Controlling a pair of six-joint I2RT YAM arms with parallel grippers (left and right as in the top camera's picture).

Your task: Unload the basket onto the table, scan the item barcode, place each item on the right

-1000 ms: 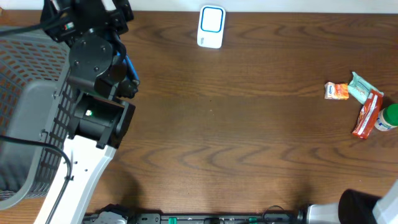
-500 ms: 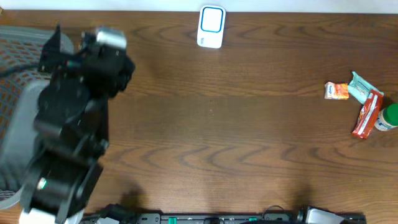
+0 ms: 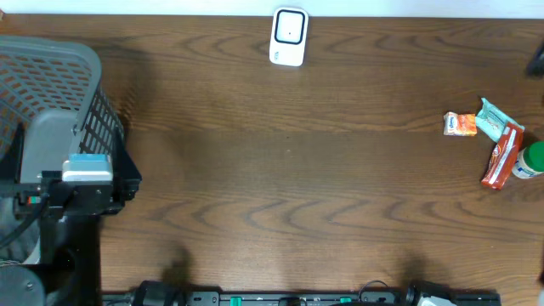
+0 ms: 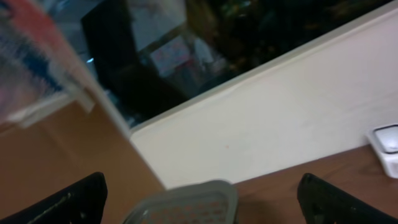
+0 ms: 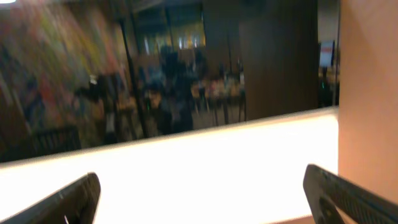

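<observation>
Left arm [image 3: 81, 183]: pulled back off brown wooden table [image 3: 297, 170]; left pincer [image 4: 202, 202] apart, empty.
Right pincer [image 5: 202, 199]: apart, empty.
Scan: nothing held.

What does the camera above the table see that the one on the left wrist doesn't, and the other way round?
Only the overhead view shows the snack packets and the green-capped bottle near the right edge of the wooden table, with its wide bare top. Only the left wrist view shows a pale wall and a dim room beyond it. Both show the grey mesh basket and the white scanner.
</observation>
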